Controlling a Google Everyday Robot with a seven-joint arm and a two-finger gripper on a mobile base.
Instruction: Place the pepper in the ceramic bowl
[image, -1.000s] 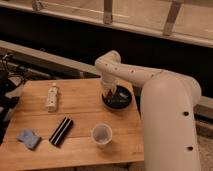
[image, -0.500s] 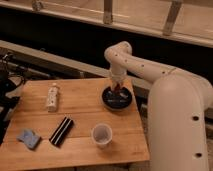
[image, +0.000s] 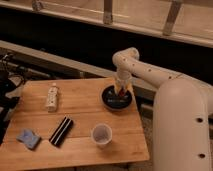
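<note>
On the wooden table (image: 75, 145), from left to right, a blue cloth (image: 28, 138), a white bottle (image: 52, 96), a black rectangular object (image: 61, 131), a paper cup (image: 101, 134) and the dark ceramic bowl (image: 116, 97) are laid out. The white arm (image: 150, 75) is bent at the elbow at about 12 o'clock of the bowl, the forearm pointed straight down. The gripper (image: 122, 89) is held just above the bowl. The reddish-orange pepper (image: 122, 91) is seen at the gripper's tip, over the bowl. Compared with half a second ago, the gripper has moved to the right over the bowl.
</note>
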